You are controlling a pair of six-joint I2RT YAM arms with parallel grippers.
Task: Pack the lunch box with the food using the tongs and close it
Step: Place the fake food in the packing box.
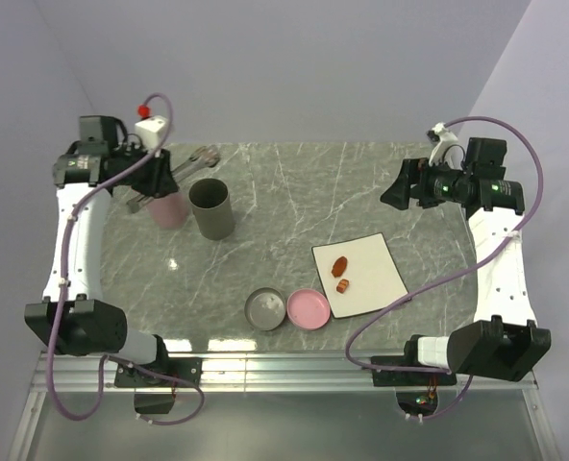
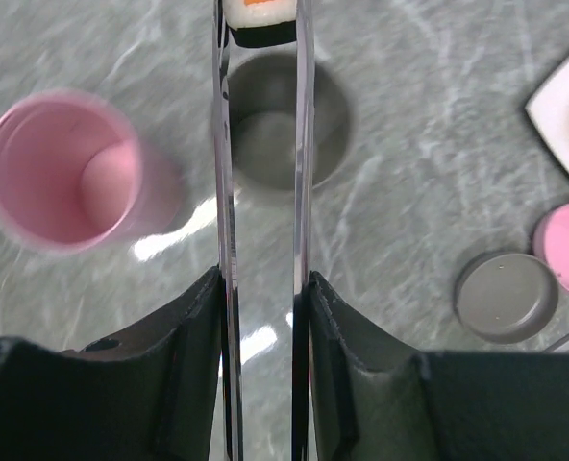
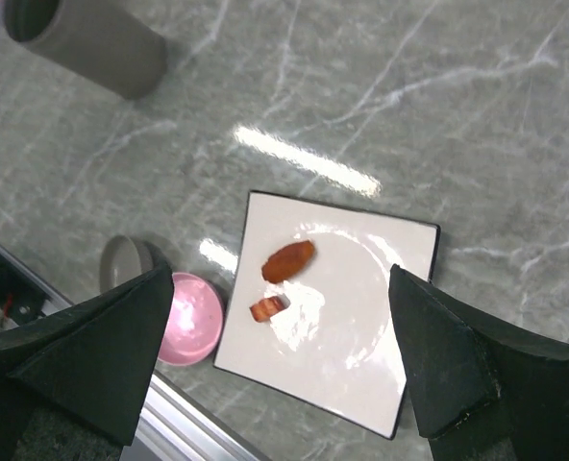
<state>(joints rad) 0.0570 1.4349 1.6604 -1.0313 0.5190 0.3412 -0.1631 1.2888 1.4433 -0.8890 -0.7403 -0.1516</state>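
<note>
My left gripper is shut on the silver tongs, one arm against each finger. The tong tips pinch a dark-rimmed white square of food with an orange centre over the open grey lunch box pot; a pink pot stands to its left. In the top view this gripper is at the far left by both pots. A reddish-brown oval and an orange-brown lump lie on the white plate. My right gripper hangs open high above the plate, holding nothing.
A grey lid and a pink lid lie side by side near the front edge, left of the plate. The metal rail of the table's near edge runs just below them. The right arm hovers at the far right.
</note>
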